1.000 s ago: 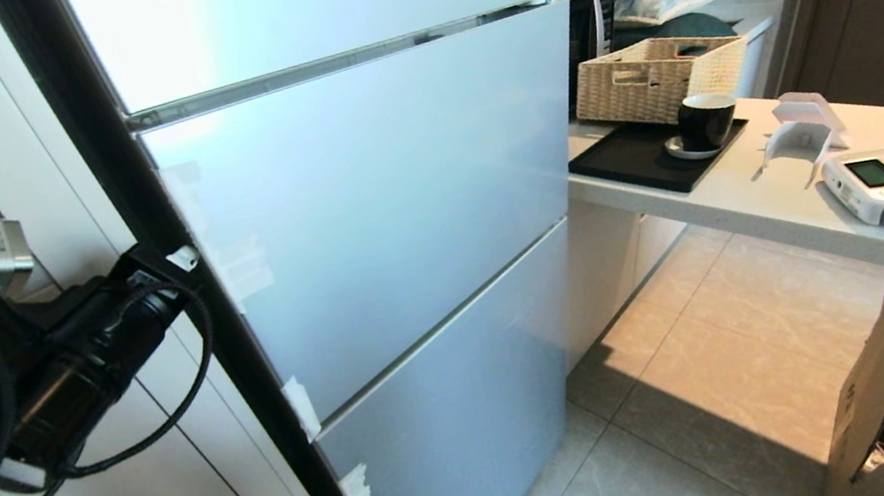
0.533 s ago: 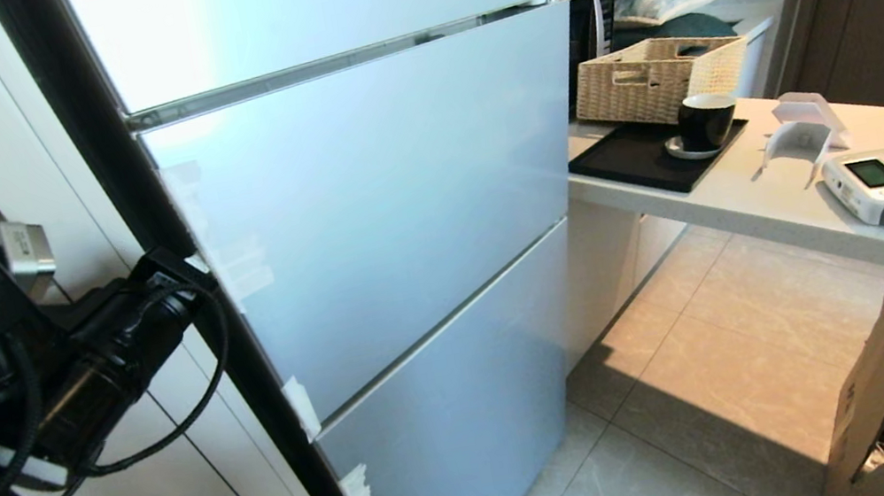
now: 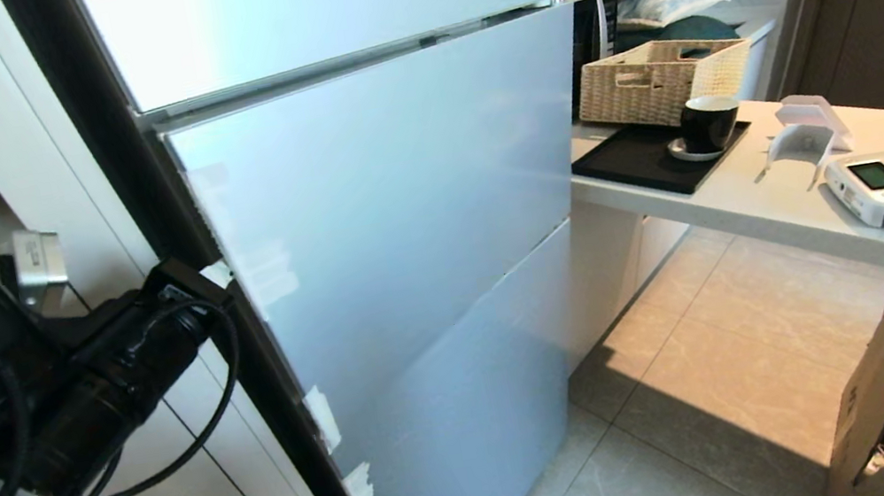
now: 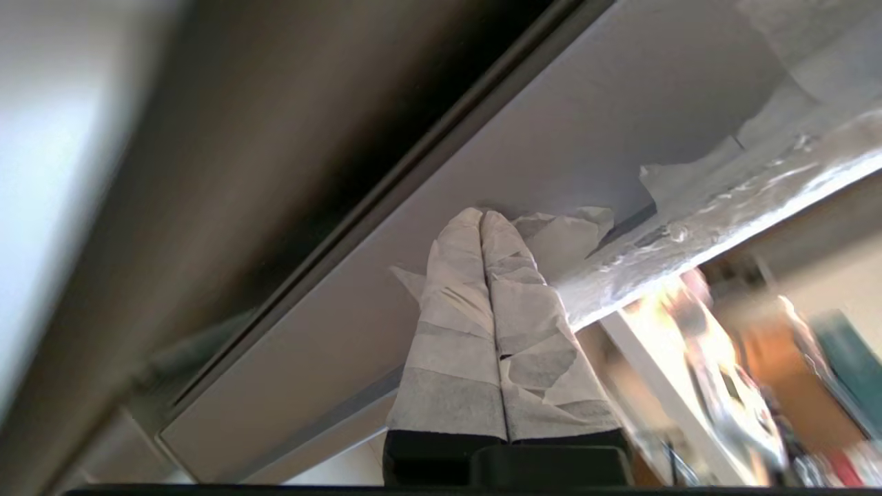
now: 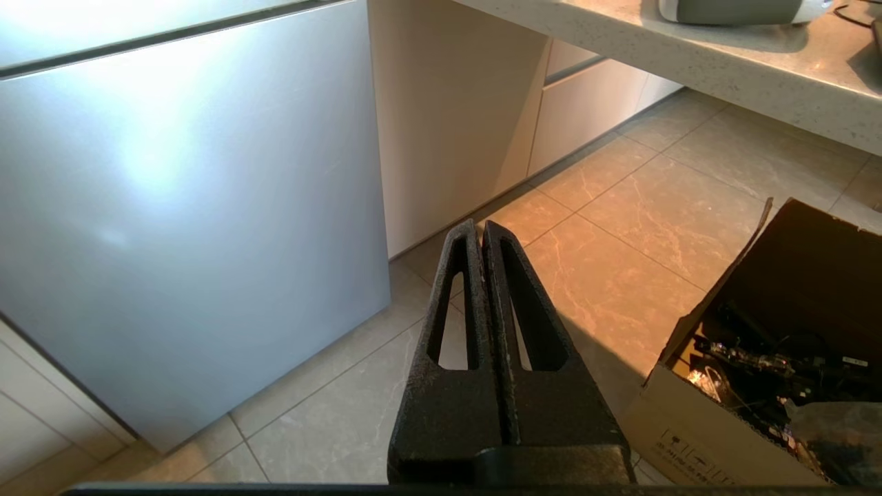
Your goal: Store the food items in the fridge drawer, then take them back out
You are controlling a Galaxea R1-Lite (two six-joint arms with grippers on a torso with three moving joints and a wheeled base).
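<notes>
The left pincer (image 4: 482, 220), fingers pressed together, is wedged at the fridge door (image 3: 394, 229) edge, apparently to lever it open. The right pincer (image 5: 480, 231) hangs closed over the floor. Drawer and food items are nowhere in sight, presumably behind the door.

right gripper (image 5: 481, 231): fingers pressed together, above tiled floor (image 5: 620, 227) | fridge door (image 5: 186, 207) beside | open cardboard box (image 5: 772, 358) opposite | countertop (image 5: 689, 55) beyond

Left arm at lower left of head view, left gripper (image 4: 482, 220) with tape-wrapped fingers pressed together; right gripper (image 5: 481, 231) closed, empty, roughly level.
</notes>
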